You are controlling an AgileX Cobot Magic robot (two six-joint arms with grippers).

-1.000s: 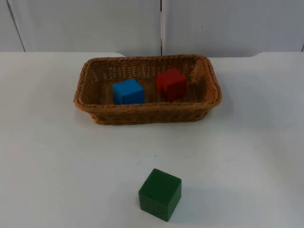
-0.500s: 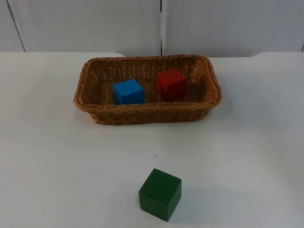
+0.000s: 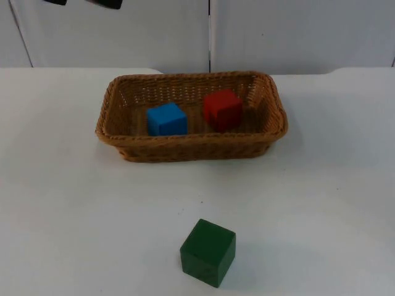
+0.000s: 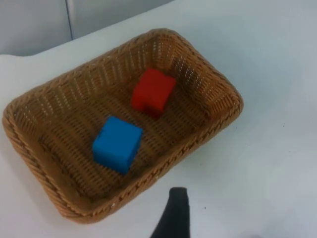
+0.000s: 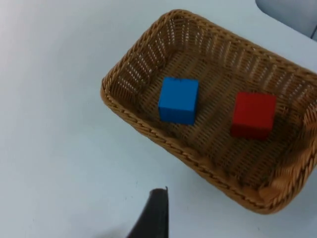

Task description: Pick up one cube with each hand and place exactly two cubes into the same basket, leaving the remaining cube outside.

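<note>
- The white table runs back to the grey wall.
- A brown wicker basket sits on the far half of the table, its long side facing the near edge; both wrist views look down into it.
- The green cube rests on the bare table near the front edge, well apart from the basket and outside it.
- The red cube lies inside the basket, right of centre.
- The blue cube lies inside the basket beside the red one, a gap between them.
- The left gripper hangs above the table just outside the basket's rim; its fingers are part open.
- The right gripper hangs likewise outside the rim; its fingers are part open too.
</note>
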